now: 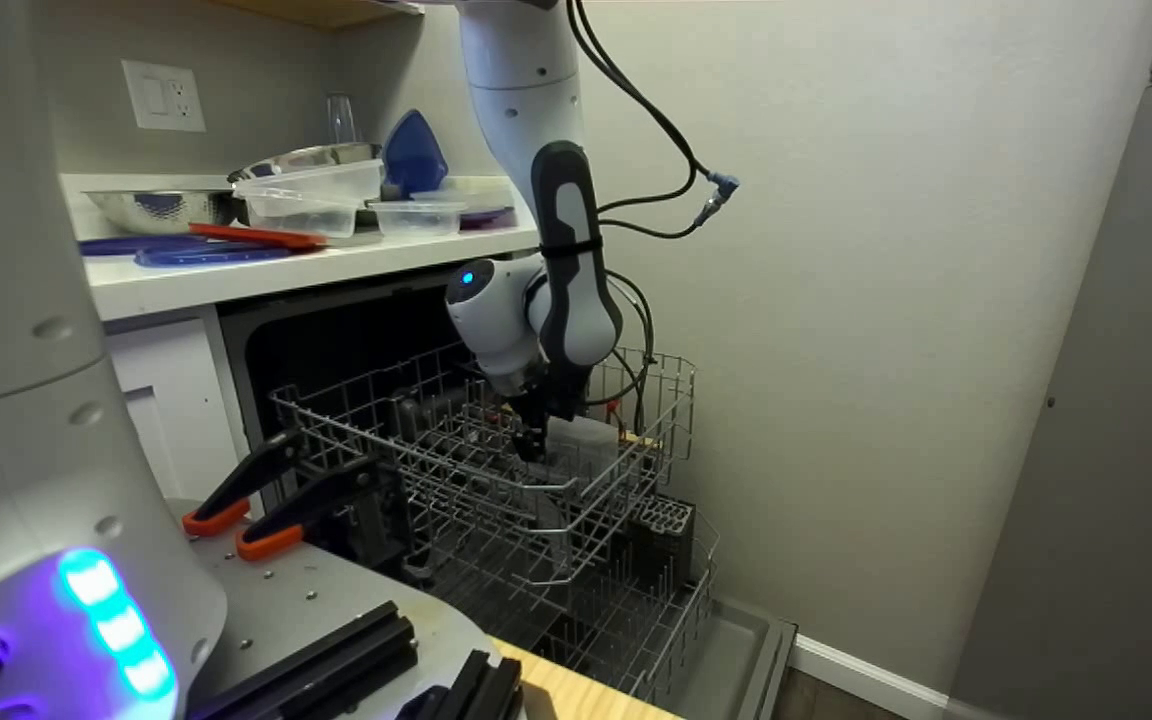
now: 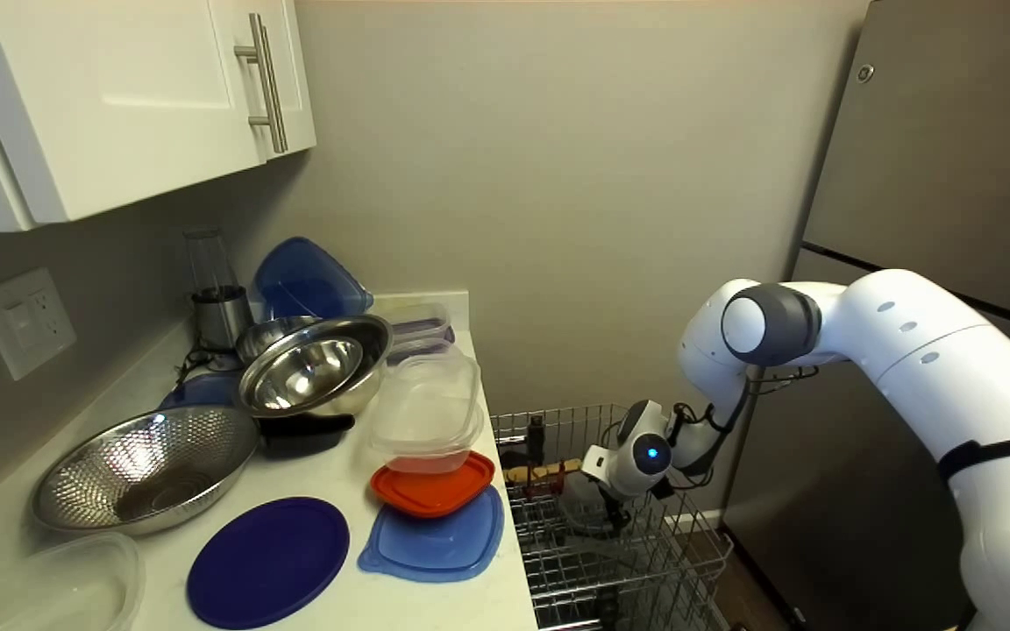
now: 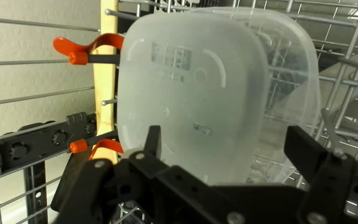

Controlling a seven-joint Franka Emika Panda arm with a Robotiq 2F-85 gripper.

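Note:
My gripper [image 3: 224, 135] stands open over the upper dishwasher rack [image 1: 548, 487], its fingers [image 3: 305, 149] wide apart. Beyond them lies a frosted plastic container [image 3: 191, 90], its base turned toward the wrist camera. One finger overlaps the container in that view and the other lies past its right side; whether either touches it I cannot tell. A clearer curved plastic rim [image 3: 312, 71] shows to the right, perhaps a second container. Both exterior views show the gripper [image 1: 539, 430] close beside the container [image 1: 586, 440] [image 2: 579, 504]. The gripper's body hides the container's near end.
A wooden utensil [image 3: 104, 84] and orange clips [image 3: 107, 40] line the rack's wall side. Below sits a cutlery basket [image 1: 664, 535]. Bowls, a colander [image 2: 67, 499], a purple lid [image 2: 268, 561] and a red lid [image 2: 435, 485] crowd the counter [image 2: 373, 605]. A wall [image 1: 836, 300] rises behind.

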